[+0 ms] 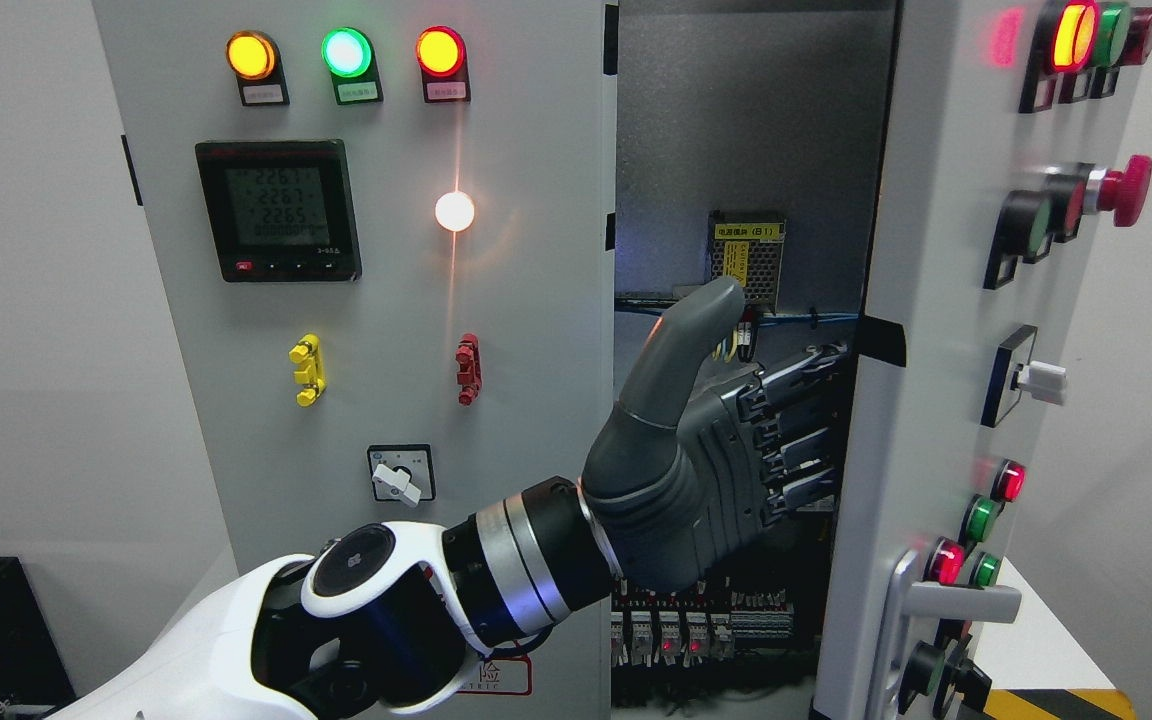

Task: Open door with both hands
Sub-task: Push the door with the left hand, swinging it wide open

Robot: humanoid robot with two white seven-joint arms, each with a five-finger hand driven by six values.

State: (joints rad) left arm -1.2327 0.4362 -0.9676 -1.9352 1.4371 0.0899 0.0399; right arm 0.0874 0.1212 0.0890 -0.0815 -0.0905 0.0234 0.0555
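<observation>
The left hand (726, 450) reaches into the gap, its fingers (796, 440) hooked behind the edge of the half-open right door (896, 420), thumb up.

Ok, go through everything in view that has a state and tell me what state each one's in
right door: swung partly open, wiring visible inside
left door: closed
left hand: fingers reaching behind the right door's inner edge, thumb up
three lamps on left door: amber, green, red, all lit
white lamp: lit
digital meter: on, showing numbers
door handle: not held
</observation>
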